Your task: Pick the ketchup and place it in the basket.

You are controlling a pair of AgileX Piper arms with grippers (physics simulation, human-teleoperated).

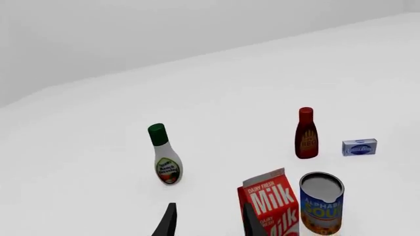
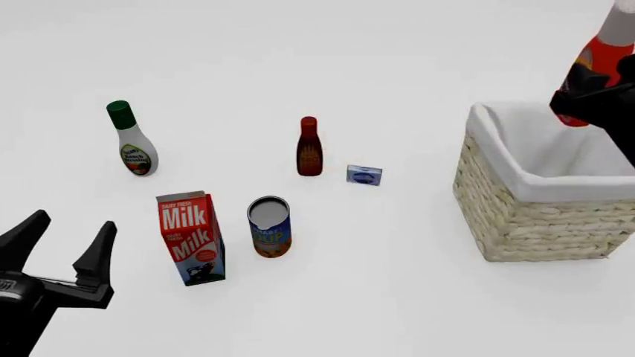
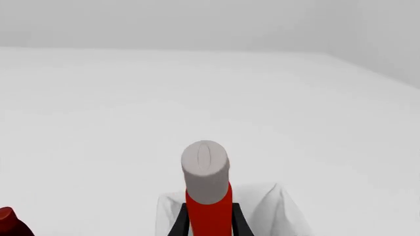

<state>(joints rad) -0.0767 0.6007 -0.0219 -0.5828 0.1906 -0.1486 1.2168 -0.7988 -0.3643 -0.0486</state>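
Observation:
The ketchup, red-orange with a white cap, hangs tilted above the far right of the basket, and my right gripper is shut on its body. The right wrist view shows the ketchup cap-forward between the two dark fingers, with the basket's white cloth lining just below it. The straw-coloured wicker basket stands at the right of the table. My left gripper is open at the near left, holding nothing; its fingertips show in the left wrist view.
On the table's left half stand a milk carton, a soup can, a white bottle with a green cap, a slim dark red bottle and a small blue box.

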